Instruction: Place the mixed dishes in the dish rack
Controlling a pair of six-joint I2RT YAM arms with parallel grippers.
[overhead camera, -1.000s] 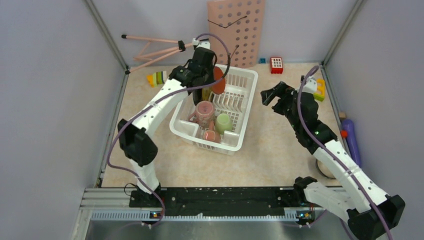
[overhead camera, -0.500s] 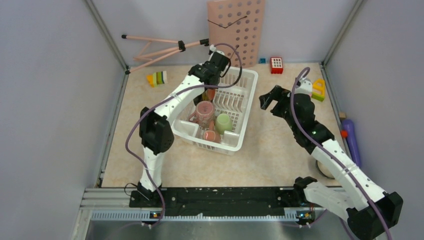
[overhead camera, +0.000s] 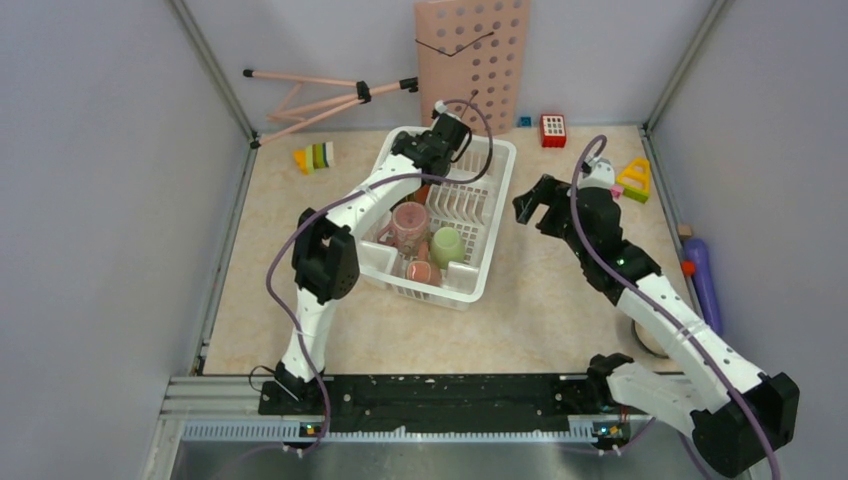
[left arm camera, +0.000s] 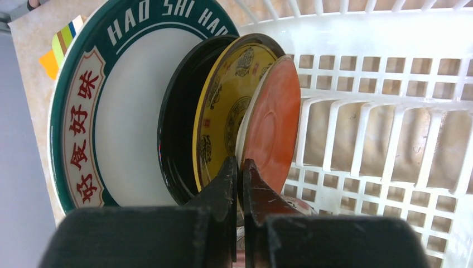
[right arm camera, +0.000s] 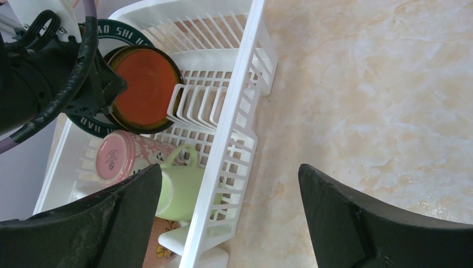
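The white dish rack stands mid-table. In the left wrist view a green-rimmed plate, a black plate, a yellow plate and the orange saucer stand upright side by side against the rack wall. My left gripper is shut on the saucer's rim at the rack's far end. A pink mug, a pale-green mug and a maroon mug lie in the near half. My right gripper is open and empty just right of the rack rim.
A pink perforated board leans on the back wall beside a pink tripod. Toy blocks lie at the back left, back middle and right. A purple object lies along the right wall. A round rim shows behind my right arm.
My left gripper has carried the orange saucer from above the rack's far end down among the upright plates. My right gripper has moved slightly down.
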